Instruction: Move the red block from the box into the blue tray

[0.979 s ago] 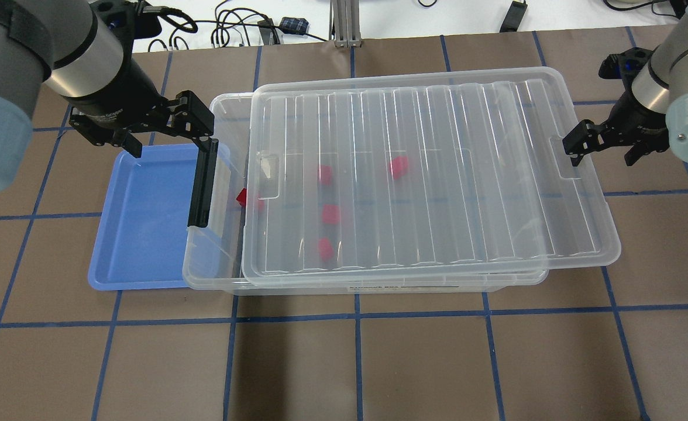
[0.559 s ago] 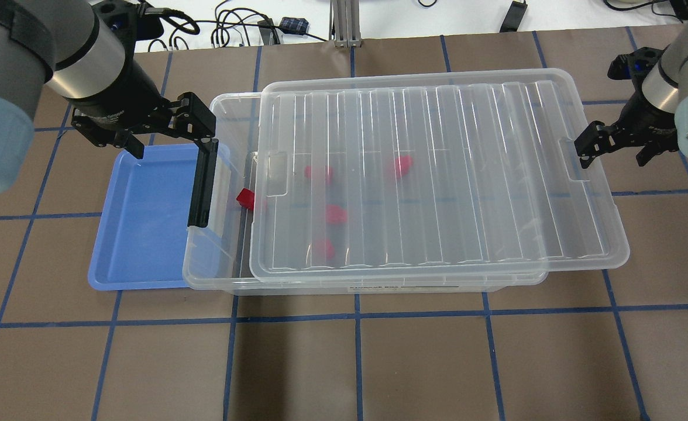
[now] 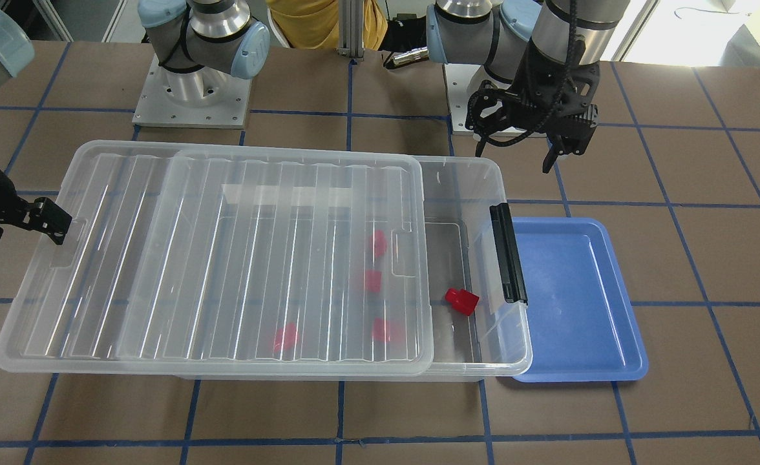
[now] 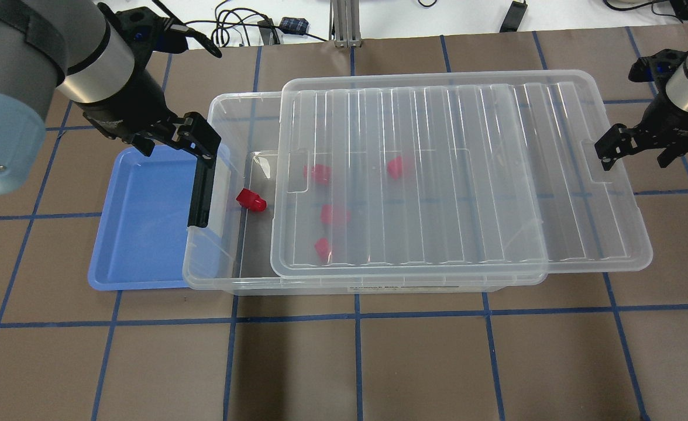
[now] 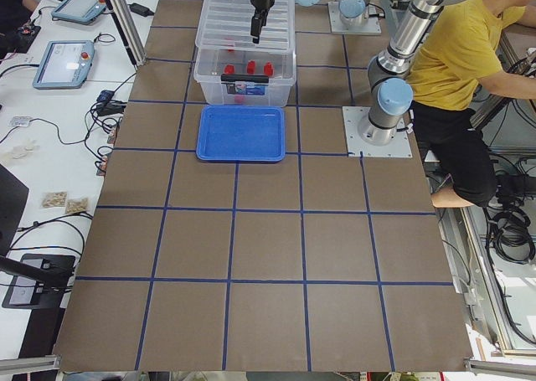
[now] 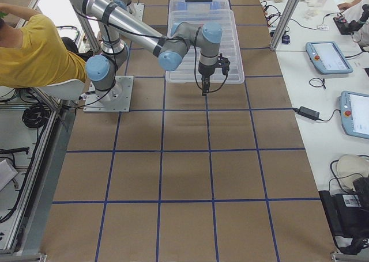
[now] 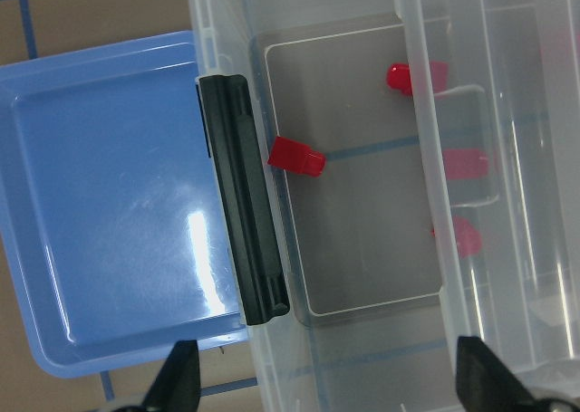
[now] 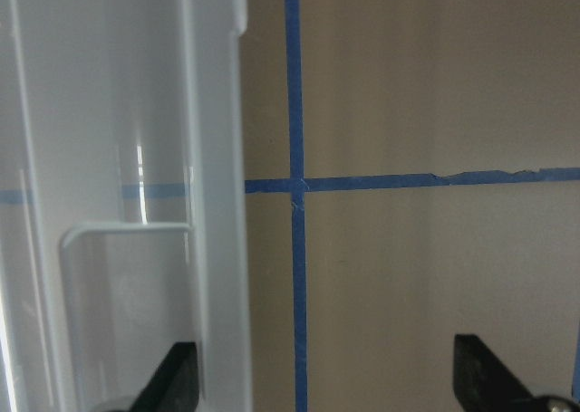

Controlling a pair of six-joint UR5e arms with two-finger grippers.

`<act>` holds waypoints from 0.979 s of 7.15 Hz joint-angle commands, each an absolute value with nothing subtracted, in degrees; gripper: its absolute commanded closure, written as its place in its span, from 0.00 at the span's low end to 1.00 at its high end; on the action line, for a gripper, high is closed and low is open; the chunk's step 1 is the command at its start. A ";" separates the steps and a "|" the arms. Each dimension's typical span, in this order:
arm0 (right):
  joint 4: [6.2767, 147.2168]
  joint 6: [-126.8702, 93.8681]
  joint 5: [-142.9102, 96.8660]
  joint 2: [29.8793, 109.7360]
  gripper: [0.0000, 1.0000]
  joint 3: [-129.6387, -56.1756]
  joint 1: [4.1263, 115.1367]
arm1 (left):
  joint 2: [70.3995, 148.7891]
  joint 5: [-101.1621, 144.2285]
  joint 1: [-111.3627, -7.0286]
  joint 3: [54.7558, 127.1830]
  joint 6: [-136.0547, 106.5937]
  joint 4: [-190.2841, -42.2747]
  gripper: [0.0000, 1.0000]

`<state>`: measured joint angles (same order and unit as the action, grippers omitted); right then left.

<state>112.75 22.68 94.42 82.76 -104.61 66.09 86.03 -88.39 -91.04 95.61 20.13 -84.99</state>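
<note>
The box [image 4: 212,279] is a clear bin with a black latch [image 4: 202,187] on its left end. Its ribbed lid [image 4: 467,175] lies shifted right, leaving the left end uncovered. One red block [image 4: 251,200] lies bare there; it also shows in the left wrist view [image 7: 296,156] and the front view [image 3: 461,301]. Several more red blocks [image 4: 334,214] lie under the lid. The blue tray [image 4: 139,222] sits empty against the latch end. My left gripper [image 4: 174,137] is open and empty above the box's far left corner. My right gripper [image 4: 636,153] is open, one finger at the lid's end notch.
The lid overhangs the box's right end [image 3: 31,349] and rests on its rim. Cables and a metal post [image 4: 344,23] lie beyond the far edge of the brown gridded mat. A person in yellow [image 5: 452,46] sits behind the robot bases.
The lid has slid to the right along with my right gripper, and the red block at the box's left end now lies fully uncovered. My left gripper has turned slightly in place.
</note>
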 commanded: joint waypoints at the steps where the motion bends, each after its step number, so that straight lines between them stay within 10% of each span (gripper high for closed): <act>1: 112.85 23.11 94.48 82.71 0.00 -104.50 65.57 | 87.79 -88.59 -91.14 97.81 42.96 -84.29 0.00; 7: 112.68 23.12 94.57 83.23 0.00 -104.41 65.57 | 100.09 -88.86 -91.14 98.35 83.14 -74.46 0.00</act>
<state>112.68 23.15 94.55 83.19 -104.43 65.57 97.21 -88.90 -90.88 98.37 80.45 -76.10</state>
